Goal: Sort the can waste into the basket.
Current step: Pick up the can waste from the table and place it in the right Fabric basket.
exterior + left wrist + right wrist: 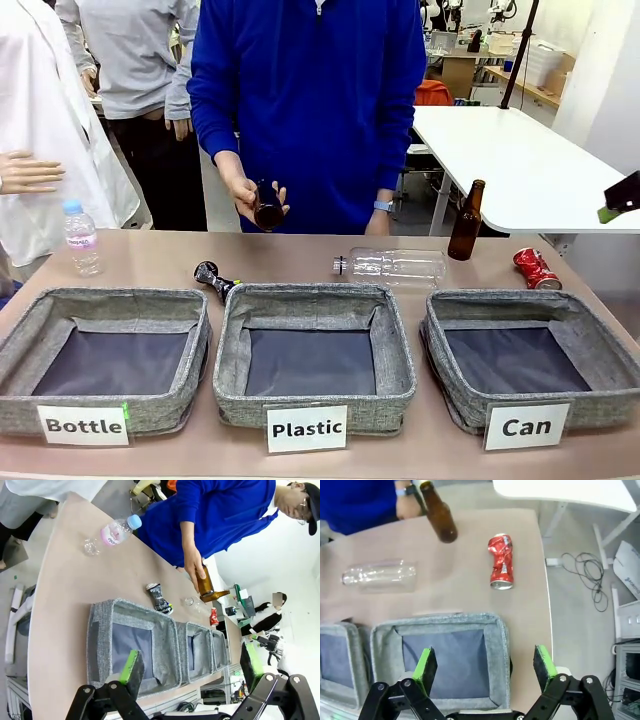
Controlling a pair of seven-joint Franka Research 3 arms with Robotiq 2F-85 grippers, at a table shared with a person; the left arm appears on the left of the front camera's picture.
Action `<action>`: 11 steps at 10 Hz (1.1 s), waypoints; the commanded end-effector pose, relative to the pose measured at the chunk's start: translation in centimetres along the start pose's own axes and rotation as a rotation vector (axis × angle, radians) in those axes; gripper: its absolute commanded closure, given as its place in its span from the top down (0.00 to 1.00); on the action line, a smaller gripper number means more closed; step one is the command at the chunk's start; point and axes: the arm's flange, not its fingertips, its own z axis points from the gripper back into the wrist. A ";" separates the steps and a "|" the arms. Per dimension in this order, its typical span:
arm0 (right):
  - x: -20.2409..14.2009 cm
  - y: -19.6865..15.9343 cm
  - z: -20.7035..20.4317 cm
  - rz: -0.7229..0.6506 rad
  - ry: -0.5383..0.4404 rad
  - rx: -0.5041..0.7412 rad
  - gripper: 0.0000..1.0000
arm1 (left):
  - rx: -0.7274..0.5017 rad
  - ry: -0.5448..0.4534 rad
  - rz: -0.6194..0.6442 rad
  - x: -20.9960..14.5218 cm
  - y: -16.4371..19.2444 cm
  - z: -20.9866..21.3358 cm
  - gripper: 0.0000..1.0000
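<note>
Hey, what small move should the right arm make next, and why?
Probably ease the open right gripper forward over the crushed red metal can: it lies untouched just beyond the grey fabric basket labelled Can, and that gripper hovers nearest it.

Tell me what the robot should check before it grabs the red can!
1. Right gripper open: ok, jaws wide.
2. Red can free: ok, it lies alone on the table.
3. Can basket has room: ok, nothing in it.
4. Standing bottle out of the way: ok, apart from the red can.
5. Person's hand clear of the red can: ok, far off, gripping the held bottle.
6. Left gripper open: ok, jaws wide.
</note>
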 end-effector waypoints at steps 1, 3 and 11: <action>-1.0 -1.3 1.3 -0.028 -0.008 0.048 1.00 | -0.020 -0.010 -0.022 0.2 0.0 0.1 1.00; -1.0 -1.3 1.3 -0.028 -0.008 0.048 1.00 | -0.020 -0.010 -0.022 0.2 0.0 0.1 1.00; 9.0 -3.2 -8.4 0.042 0.172 0.065 1.00 | -0.020 -0.010 -0.022 0.2 0.0 0.1 1.00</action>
